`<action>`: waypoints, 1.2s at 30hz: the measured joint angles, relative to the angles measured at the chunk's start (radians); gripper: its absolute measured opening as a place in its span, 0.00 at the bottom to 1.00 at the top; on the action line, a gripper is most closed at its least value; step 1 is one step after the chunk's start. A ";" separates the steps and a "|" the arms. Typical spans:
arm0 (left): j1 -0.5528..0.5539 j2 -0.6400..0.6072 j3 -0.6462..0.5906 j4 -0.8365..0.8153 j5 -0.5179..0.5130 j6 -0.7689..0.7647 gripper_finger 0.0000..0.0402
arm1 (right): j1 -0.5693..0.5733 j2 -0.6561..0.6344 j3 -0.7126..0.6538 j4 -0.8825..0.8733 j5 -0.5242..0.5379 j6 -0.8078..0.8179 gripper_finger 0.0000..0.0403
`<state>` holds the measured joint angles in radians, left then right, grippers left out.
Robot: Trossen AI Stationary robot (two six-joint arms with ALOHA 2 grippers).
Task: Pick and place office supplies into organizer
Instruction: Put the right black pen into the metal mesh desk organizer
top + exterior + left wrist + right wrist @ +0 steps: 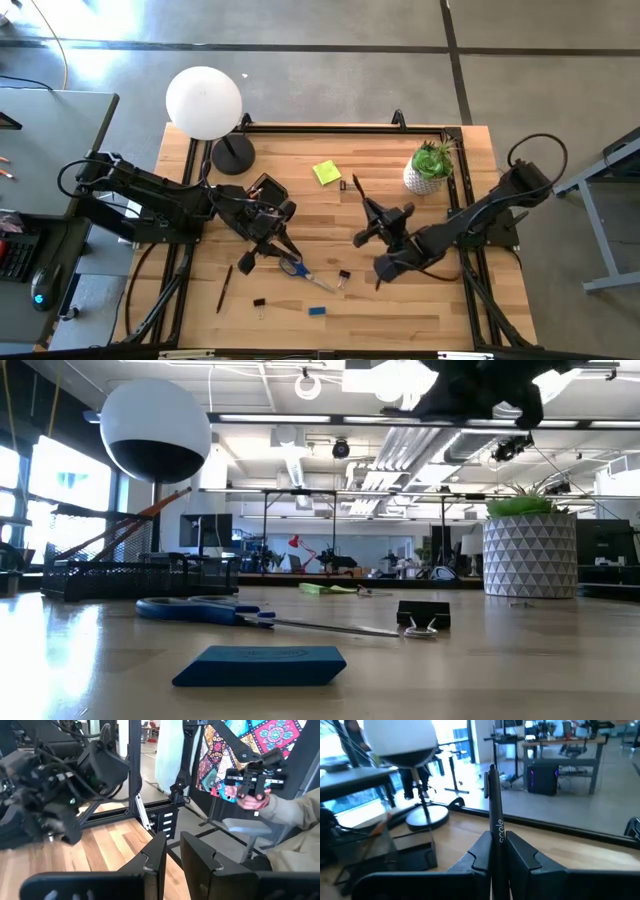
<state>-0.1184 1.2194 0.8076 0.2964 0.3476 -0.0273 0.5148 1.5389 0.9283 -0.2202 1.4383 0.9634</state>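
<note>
Two arms are at work, and I read the high view from its left edge across.

The left gripper [268, 222] hangs over the middle-left of the table, just by the organizer [130, 578]. Its own camera shows the jaws nearly together with a slim gap and nothing between them, so I judge it is only waiting there. An orange pencil [150, 515] already leans out of the organizer, propped on its wall.

Below centre lie the loose office supplies: a dark pen [225, 290], a binder clip [259, 302], the blue-handled scissors [295, 268], the blue eraser [317, 311] and a second binder clip [344, 274]. All lie flat on the wood, untouched. The yellow sticky-note pad [326, 172] sits apart, above centre.

Right of centre, the right gripper [495, 847] is clamped on a dark pen [493, 795], gripping its lower shaft so the pen stands clear above the fingertips. Held that way, I expect the long free end can be steered into a compartment first. That arm's camera faces the lamp [397, 740] and the organizer, which suggests I am lining it up for the carry. The potted plant [430, 168] stands at upper right, out of the path.
</note>
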 joint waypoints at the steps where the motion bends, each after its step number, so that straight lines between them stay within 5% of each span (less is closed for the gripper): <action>1: 0.000 0.000 0.000 0.000 0.001 0.000 0.12 | 0.009 -0.003 0.000 -0.001 0.005 -0.003 0.05; 6: 0.000 0.000 0.000 -0.004 -0.008 0.002 0.12 | 0.036 -0.009 0.000 -0.005 0.010 -0.004 0.06; 15: 0.031 0.000 0.000 -0.113 -0.247 0.066 0.12 | 0.087 -0.009 0.000 -0.001 0.019 -0.018 0.06; 36: 0.277 -0.001 -0.107 -0.063 -0.330 -0.006 0.12 | 0.093 -0.009 0.000 0.141 -0.029 -0.187 0.06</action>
<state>0.1583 1.2186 0.7010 0.2331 0.0180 -0.0333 0.6078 1.5299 0.9283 -0.0794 1.4094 0.7762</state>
